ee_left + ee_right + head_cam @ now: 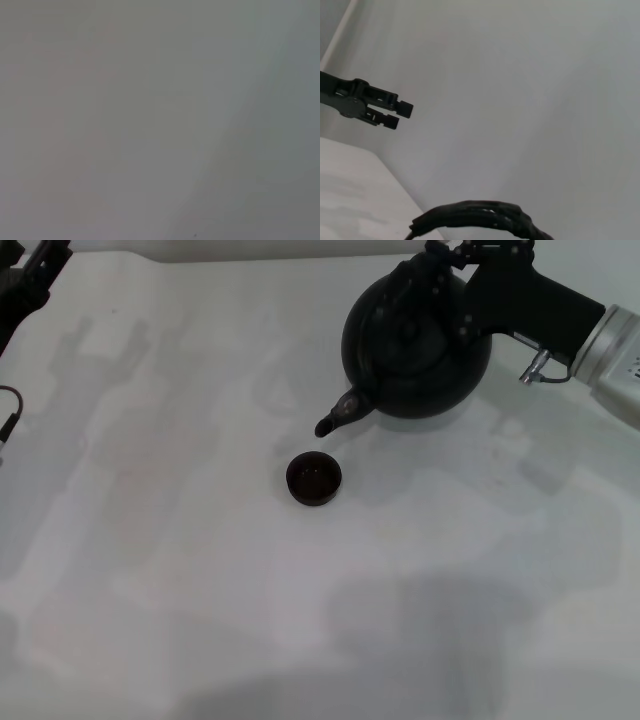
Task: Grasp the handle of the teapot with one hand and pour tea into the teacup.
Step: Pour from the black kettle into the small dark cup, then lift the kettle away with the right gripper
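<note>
Right arm (612,345): silver-grey cylindrical wrist segment, small perforated dot pattern on its side, short metal fitting sticking out underneath. Ahead of it a matte black boxy housing leading into the black right gripper (470,255) linkage. Left gripper (400,115): black, skeletal slotted links, two blocky square tips. Thin dark cable (10,410) loops at far-left edge.

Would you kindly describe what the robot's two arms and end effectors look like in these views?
The right arm has a silver-grey cylindrical wrist segment joined to a boxy matte black end effector housing, with a small metal fitting beneath. The left arm is black and angular, with a thin dark cable looping at the frame edge. In the right wrist view, the left end effector shows two slim black fingers with blocky tips.
</note>
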